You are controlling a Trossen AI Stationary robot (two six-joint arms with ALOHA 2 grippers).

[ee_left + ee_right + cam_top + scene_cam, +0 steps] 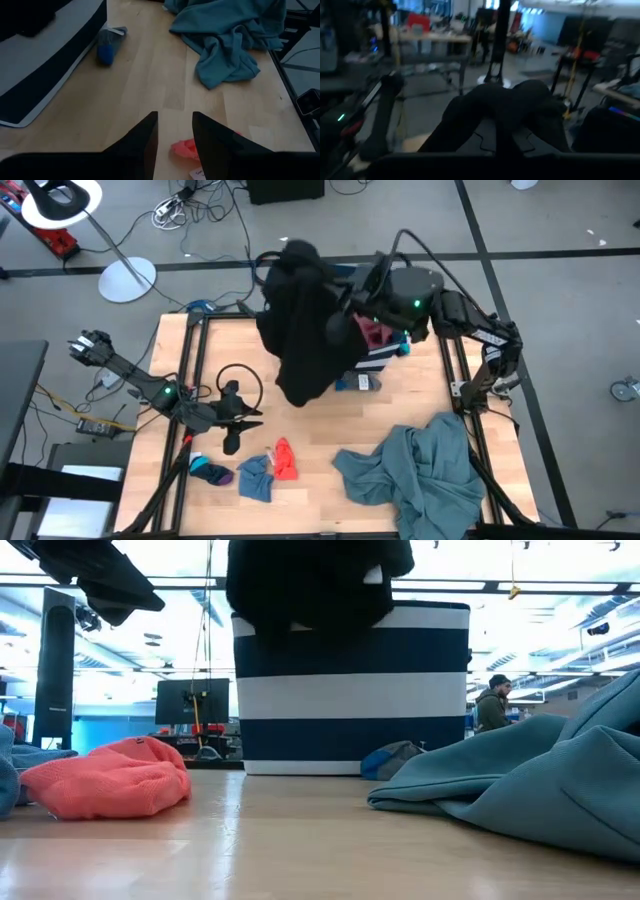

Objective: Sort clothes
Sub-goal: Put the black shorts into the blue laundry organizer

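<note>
My right gripper (342,308) is shut on a black garment (298,330), held high over the navy, white-striped bin (350,690); the garment also shows in the low view (310,580). A maroon cloth (375,332) lies in the bin. My left gripper (175,135) is open and empty above the table's left part (232,418). On the table lie a teal-grey garment (420,465), a red piece (285,458), a blue piece (255,478), a small dark-and-blue piece (210,472) and a small blue-grey piece (358,382) beside the bin. My right gripper holds the black garment by a bunched upper part (505,107). The cloth drapes over the fingers and hides the place of contact. The garment hangs slack below the gripper, lifted clear of the table, its lower end (300,390) in front of the bin's left side.
The bin (375,360) stands at the table's far middle. The teal-grey garment fills the near right corner. Bare wood (320,420) lies between the bin and the small pieces. A person (492,705) stands in the room beyond the table.
</note>
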